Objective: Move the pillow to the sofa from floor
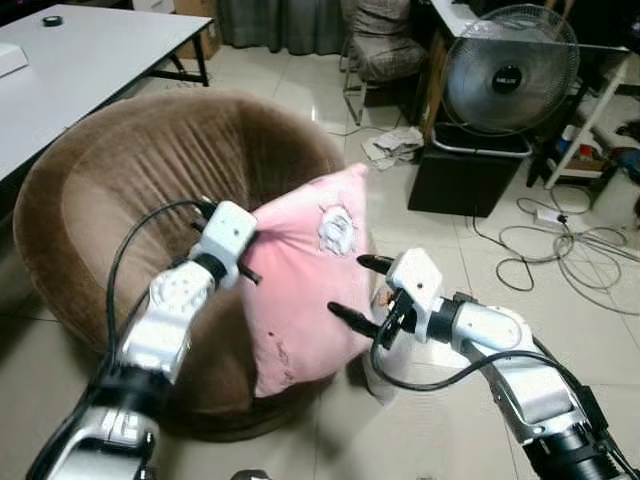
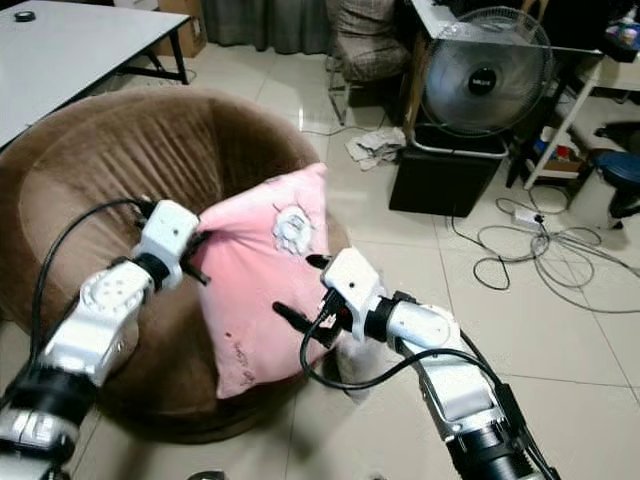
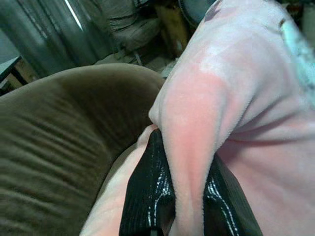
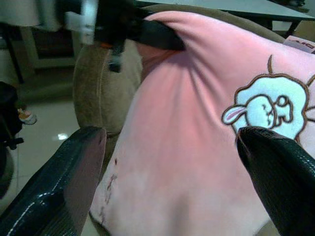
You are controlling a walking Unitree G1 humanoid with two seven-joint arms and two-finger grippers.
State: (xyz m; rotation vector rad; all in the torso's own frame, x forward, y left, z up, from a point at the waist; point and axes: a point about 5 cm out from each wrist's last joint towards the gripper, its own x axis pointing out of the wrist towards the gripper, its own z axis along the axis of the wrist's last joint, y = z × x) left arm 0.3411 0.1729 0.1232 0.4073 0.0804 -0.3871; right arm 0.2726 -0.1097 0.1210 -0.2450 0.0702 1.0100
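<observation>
**Soft pillow, pinched at one edge, at the sofa's rim**

Though it is off the floor, the pillow [image 1: 300, 290] is not yet settled on the sofa [image 1: 130, 170]: it stands nearly upright, leaning against the round brown seat's front rim, its lower corner hanging over the rim toward the tiles.

The sofa is a low, plush tub with a deep hollow, a forgiving target. The pillow is pink, velvety, with a small sheep patch [image 4: 261, 110] on its face. It looks light and very soft; the cloth bunches and folds where it is held, so it will likely sag and swing from any single hold and cannot be pushed like a stiff thing.

The left gripper [image 1: 245, 262] has its fingers closed on a fold of the pillow's edge; in the left wrist view the fabric is squeezed between the black fingers [image 3: 147, 196]. That pinch of loose cloth could slip under a tug.

The right gripper [image 1: 365, 295] stands wide open, empty, its fingers spread just before the pillow's face. A steadier hold would be a thick pinch at the opposite edge.
</observation>
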